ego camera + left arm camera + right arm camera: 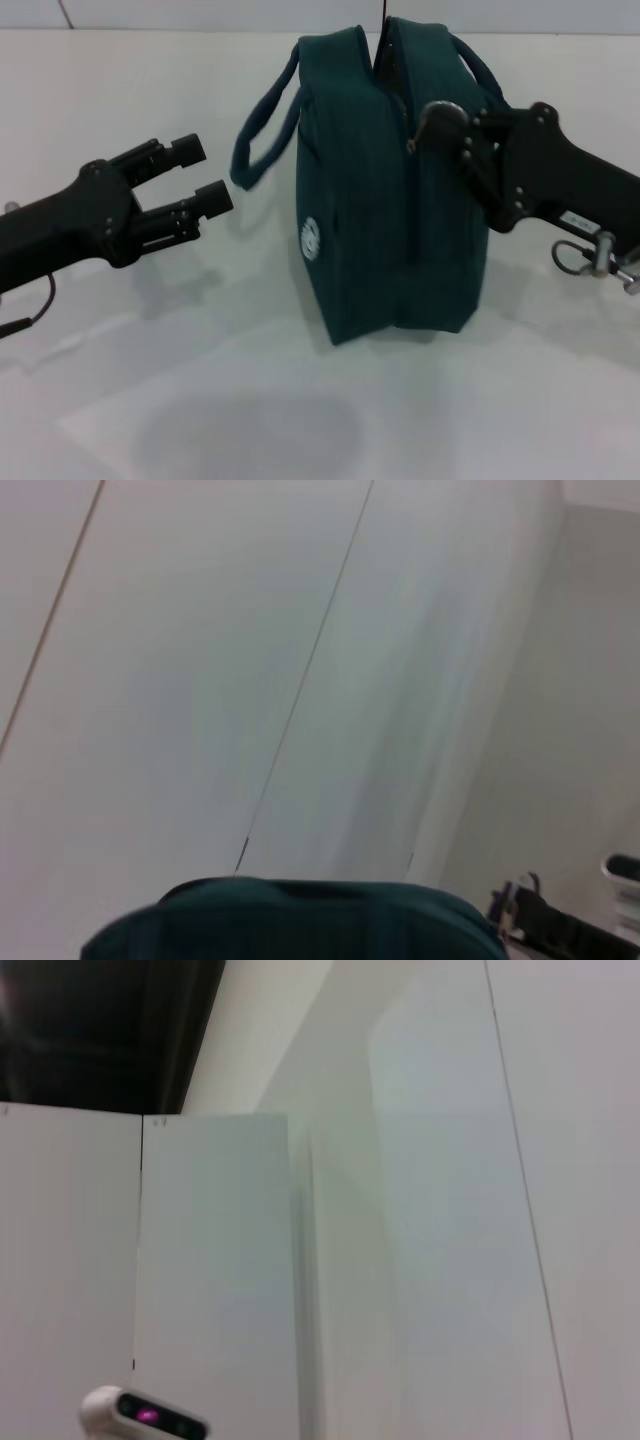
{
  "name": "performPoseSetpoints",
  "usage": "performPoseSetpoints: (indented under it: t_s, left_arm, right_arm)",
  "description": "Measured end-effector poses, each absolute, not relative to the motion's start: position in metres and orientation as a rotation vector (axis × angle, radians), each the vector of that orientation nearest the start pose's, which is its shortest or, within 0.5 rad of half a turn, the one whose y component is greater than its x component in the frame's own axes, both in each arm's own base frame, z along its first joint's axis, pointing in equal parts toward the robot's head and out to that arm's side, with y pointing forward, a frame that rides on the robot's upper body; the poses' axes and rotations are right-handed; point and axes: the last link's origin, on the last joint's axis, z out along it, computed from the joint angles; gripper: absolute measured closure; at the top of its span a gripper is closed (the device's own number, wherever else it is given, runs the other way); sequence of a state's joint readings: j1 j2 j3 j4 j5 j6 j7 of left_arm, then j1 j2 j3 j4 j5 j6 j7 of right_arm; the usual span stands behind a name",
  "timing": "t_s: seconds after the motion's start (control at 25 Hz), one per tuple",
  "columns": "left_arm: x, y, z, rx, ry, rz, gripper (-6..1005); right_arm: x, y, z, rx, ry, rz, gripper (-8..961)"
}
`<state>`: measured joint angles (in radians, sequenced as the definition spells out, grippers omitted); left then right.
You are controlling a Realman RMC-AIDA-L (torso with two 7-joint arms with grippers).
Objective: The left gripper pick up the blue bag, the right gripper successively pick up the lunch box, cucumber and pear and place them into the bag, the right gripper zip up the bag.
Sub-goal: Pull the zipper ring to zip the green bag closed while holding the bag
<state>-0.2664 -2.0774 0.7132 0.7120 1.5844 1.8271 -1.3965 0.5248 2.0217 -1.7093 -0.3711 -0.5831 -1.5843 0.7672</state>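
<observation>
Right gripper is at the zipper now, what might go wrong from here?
1. The blue bag stands upright on the table with only the right gripper holding it: the left gripper is open, just clear of the near handle. A zipper pull may tip or drag it.
2. The right gripper is at the zipper line near the top; its grip isn't visible, so it may slip.

White table — pale (seamed) wall

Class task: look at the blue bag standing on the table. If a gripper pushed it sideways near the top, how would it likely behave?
The blue bag stands upright, taller than its narrow base, so a high sideways push would probably tip it. Its fabric sides look soft and would likely dent. The loop handle droops, so it is probably floppy.
</observation>
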Motion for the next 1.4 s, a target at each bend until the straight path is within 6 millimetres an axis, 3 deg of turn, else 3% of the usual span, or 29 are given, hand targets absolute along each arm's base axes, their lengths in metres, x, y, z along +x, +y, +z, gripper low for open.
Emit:
performPoseSetpoints:
  t_s: [0.52, 0.84, 1.4]
  left_arm:
    - [-0.289, 0.25, 0.022, -2.414, -0.666, -1.268, 151]
    - [-0.287, 0.264, 0.007, -2.354, -0.712, -1.279, 151]
    - [-0.27, 0.291, -0.01, -2.373, -0.731, -1.263, 152]
  right_arm:
    - [0.16, 0.337, -0.042, -2.491, 0.056, 1.366, 944]
    - [0.148, 0.349, -0.046, -2.495, 0.019, 1.318, 944]
    - [0.147, 0.352, -0.043, -2.465, 0.018, 1.319, 942]
